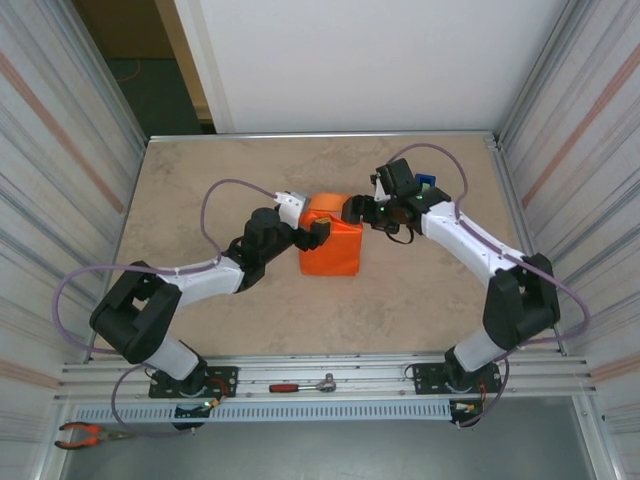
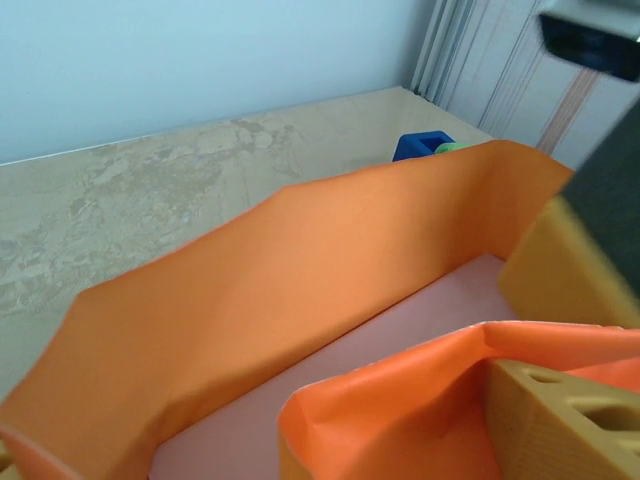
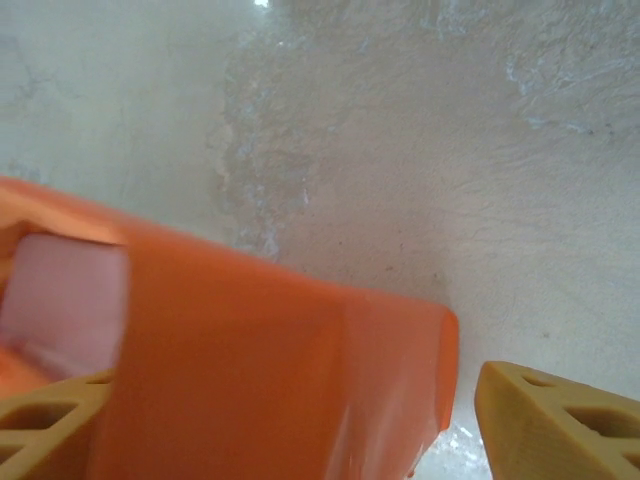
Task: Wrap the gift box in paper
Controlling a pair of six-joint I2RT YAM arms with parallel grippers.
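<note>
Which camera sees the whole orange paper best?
The top external view: the paper fits almost entirely in frame. The left wrist view shows a raised flap close up; the right wrist view, a blurry edge.

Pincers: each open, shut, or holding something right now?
Left pincer: open, a flap of the paper between its fingers.
Right pincer: open, fingers wide apart with a paper flap between them.

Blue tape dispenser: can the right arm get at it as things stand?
Probably yes. The blue tape dispenser sits just beyond the right wrist, apparently with nothing between, though its jaws would first have to leave the paper.
</note>
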